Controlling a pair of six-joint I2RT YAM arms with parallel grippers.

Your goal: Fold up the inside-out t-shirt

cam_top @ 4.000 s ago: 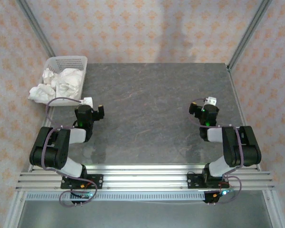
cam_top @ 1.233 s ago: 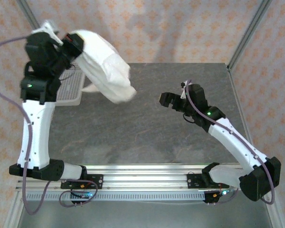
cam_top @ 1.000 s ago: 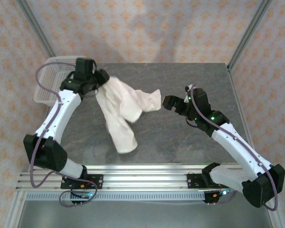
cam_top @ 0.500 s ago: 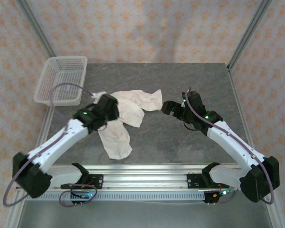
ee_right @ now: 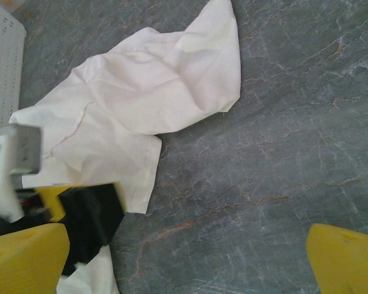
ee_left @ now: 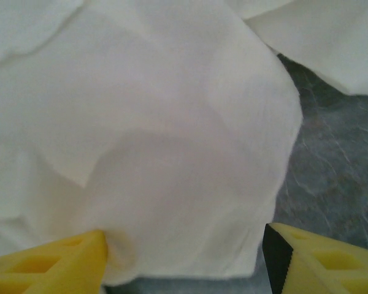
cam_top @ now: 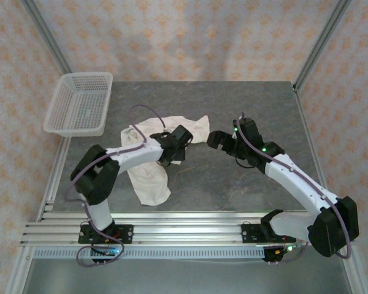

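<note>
Table [cam_top: 245, 104]: the inside-out t-shirt [cam_top: 148, 179] lies crumpled left of centre. No fold made — spreading and all folding outstanding, in my judgement.

Left gripper [ee_left: 184, 260]: jaws parted, loose cloth between, apparently unpinched.

Right gripper [ee_right: 185, 254]: fully spread, empty — beside the shirt.

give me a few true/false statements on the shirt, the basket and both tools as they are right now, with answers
1. The white plastic mesh basket at the table's far left corner holds nothing. True.
2. The off-white cloth t-shirt lies neatly folded. False: it lies crumpled and unfolded on the grey stone-patterned tabletop.
3. The right tool is shut on the shirt. False: its jaws stand open over bare tabletop beside the shirt.
4. The left tool sits over the shirt, with cloth between its yellow fingers. True.
5. The shirt hangs over the basket's rim. False: they lie apart.
</note>
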